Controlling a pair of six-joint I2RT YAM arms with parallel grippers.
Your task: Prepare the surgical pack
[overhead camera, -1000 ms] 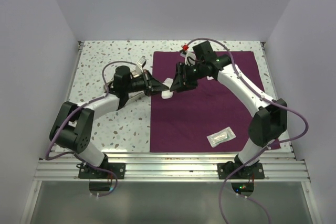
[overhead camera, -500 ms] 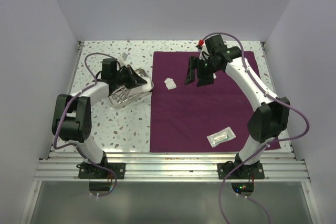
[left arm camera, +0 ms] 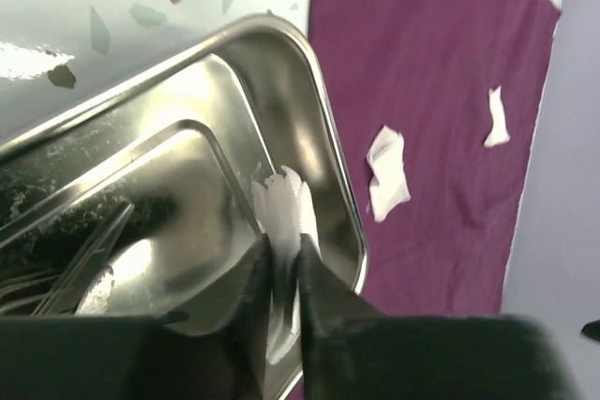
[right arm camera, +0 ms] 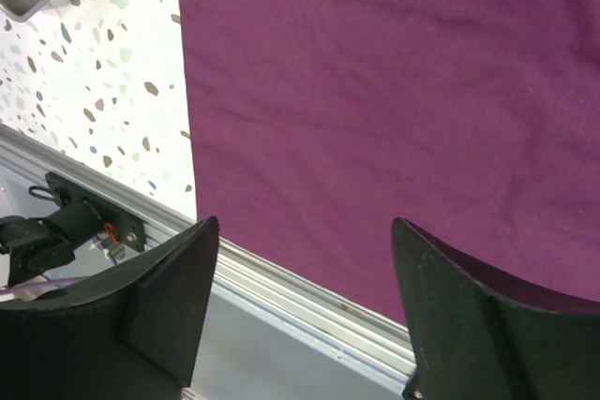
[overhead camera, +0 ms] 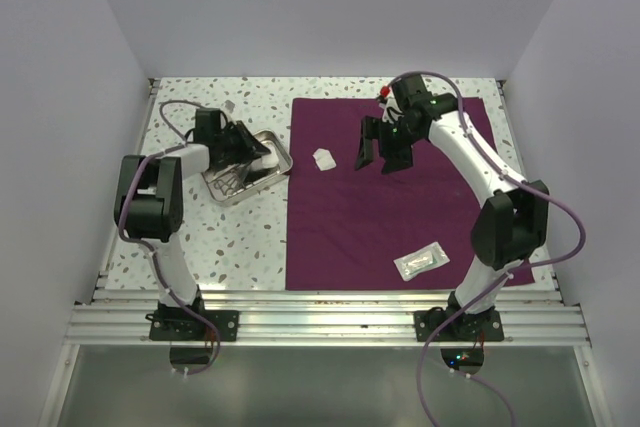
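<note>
While the left claw [left arm camera: 281,264] is pinching what looks a limp, feather-light gauze square [left arm camera: 284,203] by one end over the steel tray [left arm camera: 323,128] on the tabletop [overhead camera: 240,237], the right claw [right arm camera: 305,311] is hanging wide open and empty above the soft maroon drape [overhead camera: 400,217] lying flat just beside the tray.

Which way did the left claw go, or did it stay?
Yes: the left gripper went left, off the purple drape, and now holds gauze over the steel tray.

L arm [overhead camera: 170,267] & R arm [overhead camera: 470,159]: white links w/ black joints, purple cables [overhead camera: 581,234].
</note>
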